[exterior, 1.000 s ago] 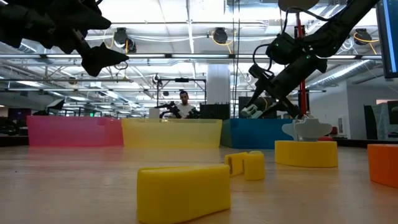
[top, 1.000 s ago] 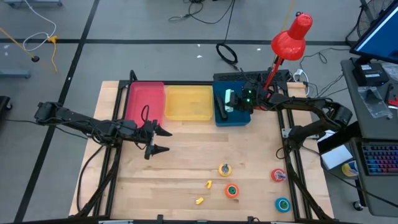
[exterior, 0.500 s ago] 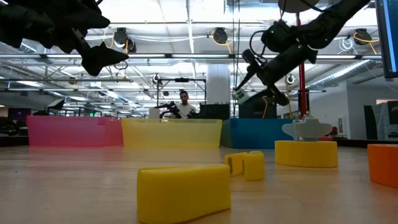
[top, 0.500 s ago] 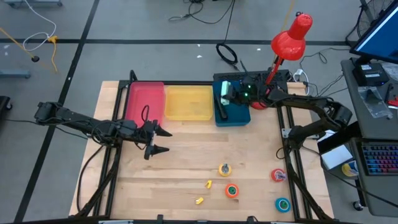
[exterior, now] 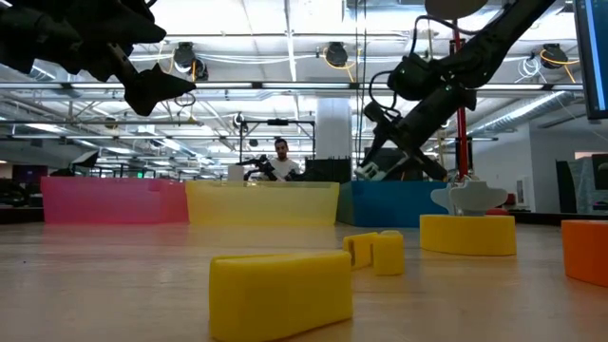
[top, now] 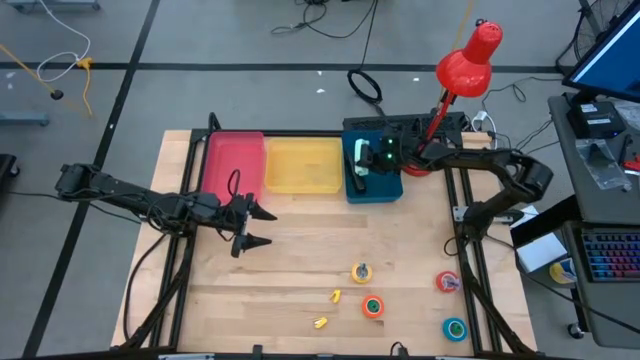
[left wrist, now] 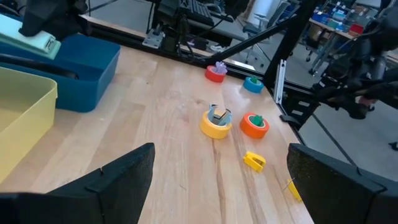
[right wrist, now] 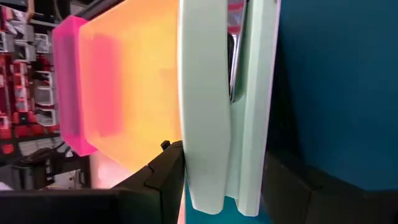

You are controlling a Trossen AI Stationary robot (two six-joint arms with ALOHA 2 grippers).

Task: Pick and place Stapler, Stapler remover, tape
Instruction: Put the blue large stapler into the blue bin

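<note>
You're mid-place: right tool (top: 364,163) clenched on the stapler (right wrist: 227,106) above the blue bin (top: 375,185); next lower and let go, left tool (top: 252,225) idle, fingers apart

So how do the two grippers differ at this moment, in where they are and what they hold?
The right gripper is over the blue bin at the table's far edge; the left gripper hangs over bare wood nearer the middle. The right gripper is shut on a pale green stapler; the left gripper is open and empty, its fingers spread wide. Both are off the table surface.
</note>
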